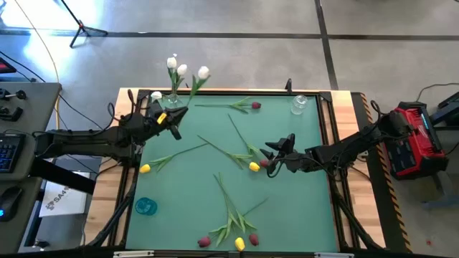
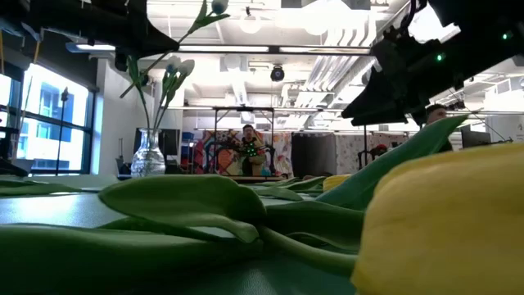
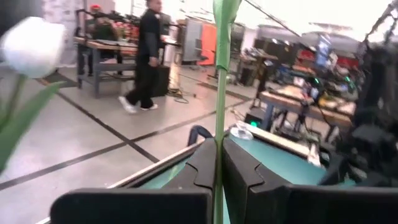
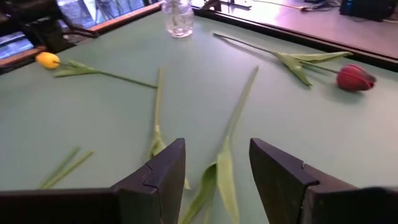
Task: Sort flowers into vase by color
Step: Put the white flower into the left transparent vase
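your left gripper (image 1: 174,119) is clamped on the thin green stem of a white tulip (image 1: 204,72), holding it just beside the clear vase (image 1: 173,97) at the far left corner of the worktop (image 1: 301,193), where two other white tulips (image 1: 176,66) already stand; in the left wrist view the stem (image 3: 219,106) runs straight up between the pressed-together fingers (image 3: 202,168). your right gripper (image 1: 272,159) hangs low over the middle of the worktop with its fingers (image 4: 163,171) apart, straddling a leafy stem (image 4: 227,149) and closed on nothing, close to a yellow tulip (image 1: 254,166). the rest of the flowers lie loose on the green mat: a dark red tulip (image 1: 256,105) near the far edge, a yellow one (image 1: 145,168) at the left, and a cluster of red and yellow heads (image 1: 239,242) by the near edge. a second empty glass vase (image 1: 298,104) stands at the far right and a blue one (image 1: 145,206) near the left edge. these flowers look very light, with slim, bendy stems that will probably droop or swing if you take them near one end. take hold around mid-stem, clear of the leaves, and avoid the soft heads. the glass vases could tip under a sideways nudge.
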